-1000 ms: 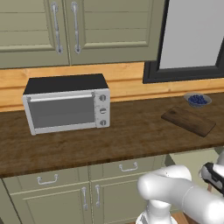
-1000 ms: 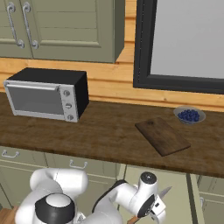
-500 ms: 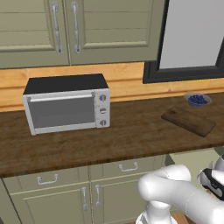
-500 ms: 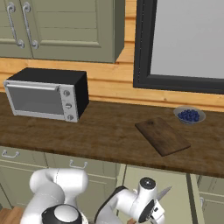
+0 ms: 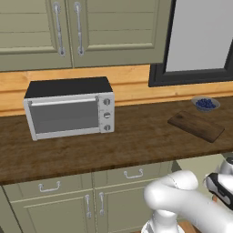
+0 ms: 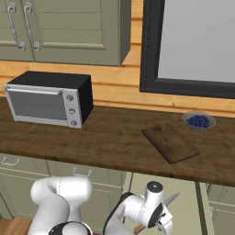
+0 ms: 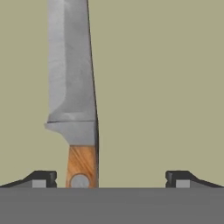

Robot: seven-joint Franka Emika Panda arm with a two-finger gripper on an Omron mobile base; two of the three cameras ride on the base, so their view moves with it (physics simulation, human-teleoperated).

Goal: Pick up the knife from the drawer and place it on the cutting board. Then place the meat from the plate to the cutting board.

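Note:
The knife [image 7: 74,87] lies flat on the pale olive floor of the open drawer [image 7: 166,87], silver blade pointing away and tan wooden handle [image 7: 82,166] nearest the hand. My gripper [image 7: 111,178] hangs open just over it, with the handle between the fingertips and closer to the left one, not touching. From the right base view the hand [image 6: 159,219] reaches down into the drawer [image 6: 193,206] under the counter, and the blade tip [image 6: 172,198] pokes out beside it. The dark cutting board [image 6: 170,142] [image 5: 196,125] lies bare on the counter. Plate and meat are out of view.
A small grey bowl of blue berries [image 6: 198,121] [image 5: 205,103] sits just behind the board. A toaster oven [image 5: 68,113] [image 6: 46,103] stands at the counter's left. Wall cabinets [image 5: 68,32] hang above, and a dark-framed window [image 6: 193,41] is behind the board.
The hand has sunk a little lower into the drawer. Its jaws have stayed wide apart.

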